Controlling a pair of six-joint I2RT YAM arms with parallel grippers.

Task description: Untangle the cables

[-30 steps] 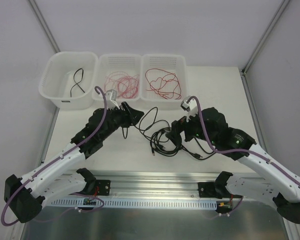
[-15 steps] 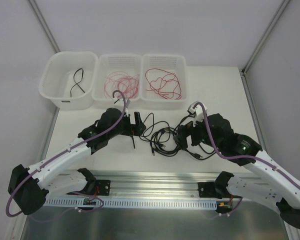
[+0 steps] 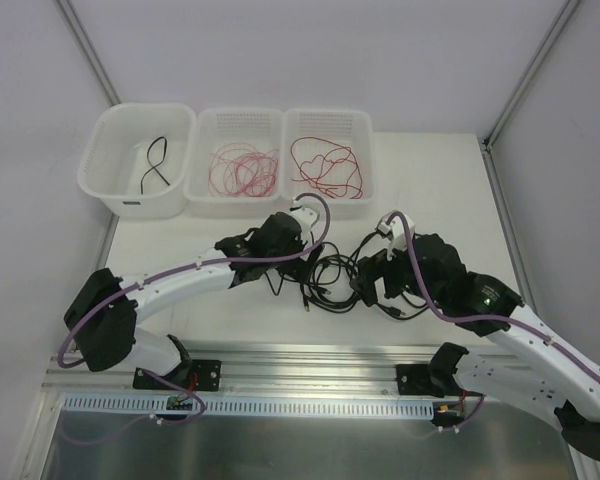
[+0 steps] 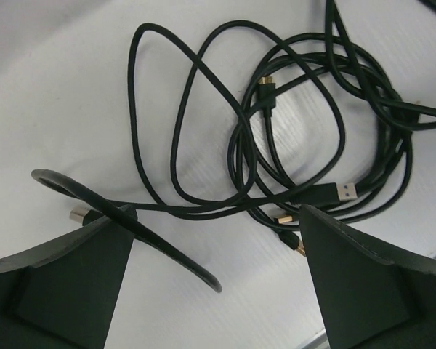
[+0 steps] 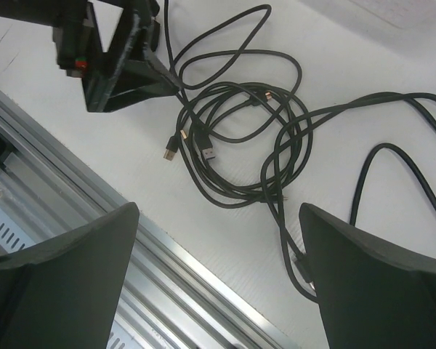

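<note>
Black cables [image 3: 325, 275] lie in a loose tangle on the table [image 3: 430, 190], between the two arms. The left claw [image 4: 214, 218] hangs wide open over their loops, gripping nothing; the right claw [image 5: 218, 218] likewise gapes open above the tangle

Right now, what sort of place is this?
Most likely a robotics lab workcell: a left arm and right arm bolted to a metal rail at a white table edge, with three plastic bins behind tangled black cables.
</note>
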